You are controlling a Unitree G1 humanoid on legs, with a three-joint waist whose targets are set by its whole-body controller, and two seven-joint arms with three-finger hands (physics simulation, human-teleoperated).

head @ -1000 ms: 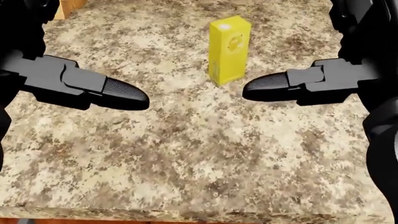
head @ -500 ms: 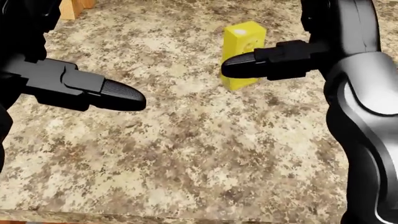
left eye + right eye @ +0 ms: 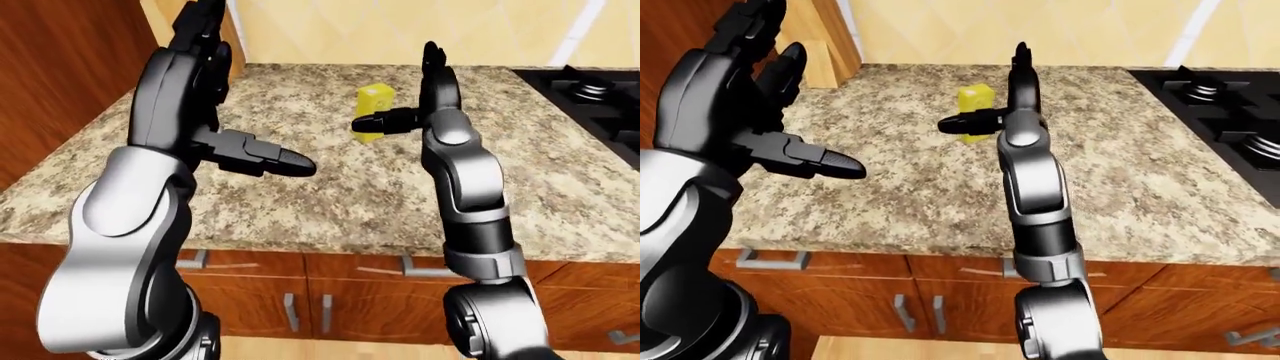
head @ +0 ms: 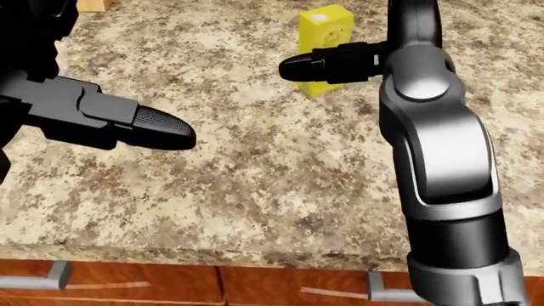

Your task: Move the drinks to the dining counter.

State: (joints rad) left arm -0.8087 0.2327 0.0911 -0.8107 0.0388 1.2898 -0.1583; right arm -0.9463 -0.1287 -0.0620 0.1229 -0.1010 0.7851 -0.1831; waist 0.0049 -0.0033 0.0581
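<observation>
Head view: yellow drink box [image 4: 326, 39] standing on the speckled surface [image 4: 255, 172], just behind the right robot hand [image 4: 336, 64]. Fingers spread, holding nothing. Left robot hand [image 4: 110, 118] open too, well apart. Reaching step; next, close around the box.

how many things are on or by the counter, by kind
yellow drink carton: 1
wooden block at the counter's top-left corner: 1
black stove at the right: 1
robot hand: 2, left and right, both open
total: 5
</observation>
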